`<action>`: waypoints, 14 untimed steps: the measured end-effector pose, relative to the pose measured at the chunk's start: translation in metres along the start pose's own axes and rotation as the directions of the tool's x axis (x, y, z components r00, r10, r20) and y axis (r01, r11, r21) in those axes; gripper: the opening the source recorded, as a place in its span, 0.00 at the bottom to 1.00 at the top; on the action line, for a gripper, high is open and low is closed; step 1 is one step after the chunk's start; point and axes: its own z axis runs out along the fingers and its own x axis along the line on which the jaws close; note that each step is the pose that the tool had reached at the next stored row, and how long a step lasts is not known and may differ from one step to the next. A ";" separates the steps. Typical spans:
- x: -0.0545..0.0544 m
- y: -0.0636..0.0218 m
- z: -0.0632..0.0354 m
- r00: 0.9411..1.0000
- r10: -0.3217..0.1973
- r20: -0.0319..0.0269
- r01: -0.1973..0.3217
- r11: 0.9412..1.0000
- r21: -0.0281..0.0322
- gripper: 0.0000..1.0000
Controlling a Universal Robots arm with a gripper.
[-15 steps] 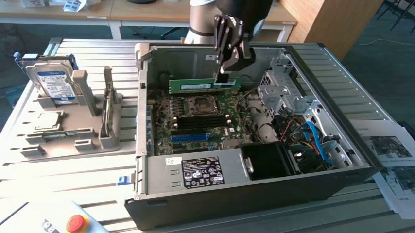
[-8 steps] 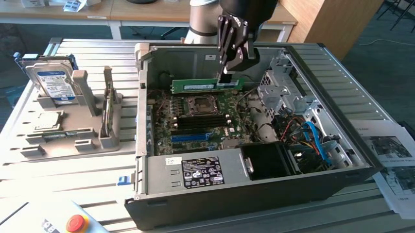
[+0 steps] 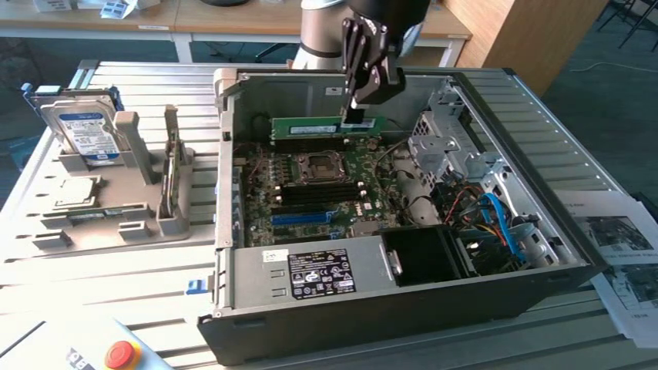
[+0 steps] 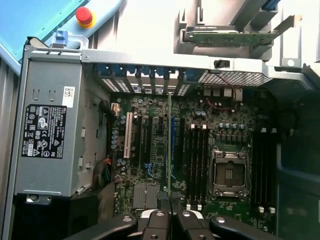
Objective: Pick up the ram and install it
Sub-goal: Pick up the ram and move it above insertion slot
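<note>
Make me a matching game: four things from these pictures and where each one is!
1. long green ram stick
2. boxy hard drive with blue-white label
3. round red button
4. grey metal power supply box

A. standing in the grey plastic rack
B. lying along the black computer case's near wall
C. held in the shut black gripper over the green motherboard
D. at the exterior view's lower left

Pairs: 1-C, 2-A, 3-D, 4-B
</note>
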 end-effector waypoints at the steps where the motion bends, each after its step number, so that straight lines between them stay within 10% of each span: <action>1: -0.003 -0.0001 0.0002 1.000 0.000 0.000 0.000 1.000 0.000 0.11; 14: -0.042 -0.0017 0.0012 1.000 0.000 0.000 0.000 1.000 0.000 0.11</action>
